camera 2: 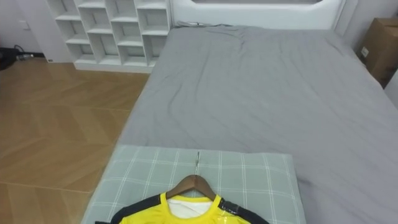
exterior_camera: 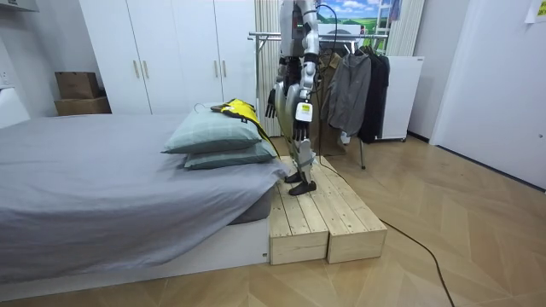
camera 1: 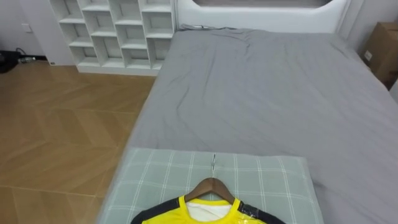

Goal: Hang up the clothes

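Yellow shirt (camera 1: 174, 218) on a wooden hanger (camera 1: 212, 185) lies on the checked pillow (camera 1: 155, 180) at the near end of the bed (camera 1: 261, 93). Its body is cut off below and its collar tab is unreadable. Left hand (exterior_camera: 301, 111) and right hand (exterior_camera: 271, 104) hang low; both are open. Far left stands white shelving (camera 1: 115, 31). Far right is a box (camera 1: 382, 50), partly cut off.

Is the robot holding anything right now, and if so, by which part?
Nothing, as far as shows. The yellow shirt on its wooden hanger lies on the checked pillow; left hand and right hand hang beside the robot.
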Motion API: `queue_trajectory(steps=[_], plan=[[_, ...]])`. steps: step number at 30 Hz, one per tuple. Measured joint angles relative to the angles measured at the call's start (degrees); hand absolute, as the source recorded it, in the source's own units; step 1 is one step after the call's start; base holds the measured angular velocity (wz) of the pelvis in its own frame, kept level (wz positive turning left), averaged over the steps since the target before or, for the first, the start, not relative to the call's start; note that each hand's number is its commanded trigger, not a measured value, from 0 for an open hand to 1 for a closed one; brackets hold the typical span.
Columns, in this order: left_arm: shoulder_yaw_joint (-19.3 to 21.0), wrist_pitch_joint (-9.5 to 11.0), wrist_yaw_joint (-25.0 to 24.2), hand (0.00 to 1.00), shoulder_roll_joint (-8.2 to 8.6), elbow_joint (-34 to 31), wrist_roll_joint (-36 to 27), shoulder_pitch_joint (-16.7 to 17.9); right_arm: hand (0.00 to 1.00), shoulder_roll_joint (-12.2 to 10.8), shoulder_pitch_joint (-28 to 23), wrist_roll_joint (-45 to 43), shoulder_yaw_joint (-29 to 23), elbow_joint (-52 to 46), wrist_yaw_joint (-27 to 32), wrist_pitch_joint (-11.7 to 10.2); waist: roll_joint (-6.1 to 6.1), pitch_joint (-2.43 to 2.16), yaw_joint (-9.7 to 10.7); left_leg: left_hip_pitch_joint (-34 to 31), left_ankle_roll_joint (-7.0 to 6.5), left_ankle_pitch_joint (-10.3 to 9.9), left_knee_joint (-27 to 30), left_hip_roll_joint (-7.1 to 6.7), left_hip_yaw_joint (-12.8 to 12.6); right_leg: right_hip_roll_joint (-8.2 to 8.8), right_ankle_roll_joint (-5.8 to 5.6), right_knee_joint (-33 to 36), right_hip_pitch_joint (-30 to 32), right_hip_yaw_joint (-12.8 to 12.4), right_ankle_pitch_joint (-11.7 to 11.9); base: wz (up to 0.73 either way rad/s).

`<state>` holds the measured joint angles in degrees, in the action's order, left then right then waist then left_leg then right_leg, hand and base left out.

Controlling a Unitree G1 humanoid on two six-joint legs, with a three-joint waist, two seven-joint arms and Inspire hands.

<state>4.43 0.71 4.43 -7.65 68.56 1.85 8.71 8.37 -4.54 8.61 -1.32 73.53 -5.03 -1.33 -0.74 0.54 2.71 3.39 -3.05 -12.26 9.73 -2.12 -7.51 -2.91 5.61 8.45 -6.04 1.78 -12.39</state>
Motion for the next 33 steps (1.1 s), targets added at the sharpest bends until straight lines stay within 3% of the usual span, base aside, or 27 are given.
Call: queue_trajectory(steps=[6, 12, 21, 25, 26, 29, 33], plan=[[0.51, -0.4, 1.56, 0.0, 0.05, -2.42, 1.22, 0.96, 0.0, 0.03, -0.8, -0.11, -0.08, -0.15, -0.23, 0.06, -0.19, -0.22, 0.12, -0.61, -0.11, -0.01, 0.49, -0.53, 1.29, 0.31, -0.03, -0.57, -0.07, 0.58, -0.01, 0.07], [2.52, -0.2, 6.84, 0.0, 0.09, -3.45, 2.4, 1.04, 0.0, -0.04, -1.22, 0.62, 0.1, -0.11, -0.15, 0.04, -0.44, -0.31, -0.35, -0.29, -0.13, 0.0, 1.04, -0.6, 1.5, 0.41, -0.03, -0.69, -0.65, 0.88, -0.01, 0.02], [7.74, 2.01, 18.51, 0.0, -0.03, -7.22, 7.58, 0.93, 0.0, 0.22, -1.24, -0.1, 0.09, 0.22, 0.86, -0.01, -0.43, -0.43, -1.48, 0.15, -0.11, 0.0, 1.12, -0.61, 2.13, 0.38, 0.01, -0.77, -1.39, 1.66, -0.05, 0.04], [7.81, 2.28, 24.22, 0.0, -0.06, -9.65, 7.9, 1.36, 0.0, 0.22, -1.38, -0.11, 0.07, 0.22, 1.5, 0.02, -0.66, -0.48, -1.43, 0.31, -0.11, 0.0, 1.13, -0.68, 2.4, 0.4, 0.01, -0.8, -1.66, 1.82, -0.04, 0.02], [7.79, 2.53, 25.59, 0.0, -0.09, -10.71, 8.09, 1.69, 0.0, 0.19, -1.36, -0.13, 0.08, 0.21, 1.85, 0.06, -0.44, -0.29, -1.3, 0.28, -0.11, 0.0, 1.18, -0.75, 2.82, 0.42, 0.01, -0.82, -1.82, 2.26, -0.05, 0.11], [7.58, 4.19, 29.26, 0.0, -0.12, -11.78, 9.23, 1.95, 0.0, 0.21, -1.15, -0.18, 0.09, 0.12, 2.43, 0.07, -0.62, -0.28, -1.17, 0.19, -0.11, 0.0, 1.28, -0.8, 3.04, 0.49, 0.0, -0.96, -1.94, 2.92, -0.05, 0.09], [7.17, 4.68, 32.91, 0.0, -0.12, -11.77, 11.51, 1.94, 0.0, 0.2, -1.11, -0.18, 0.09, 0.08, 2.48, 0.0, -0.53, -0.29, -1.08, 0.06, -0.11, 0.0, 1.7, -0.85, 3.38, 0.53, 0.0, -0.94, -2.12, 3.07, -0.05, 0.06]])
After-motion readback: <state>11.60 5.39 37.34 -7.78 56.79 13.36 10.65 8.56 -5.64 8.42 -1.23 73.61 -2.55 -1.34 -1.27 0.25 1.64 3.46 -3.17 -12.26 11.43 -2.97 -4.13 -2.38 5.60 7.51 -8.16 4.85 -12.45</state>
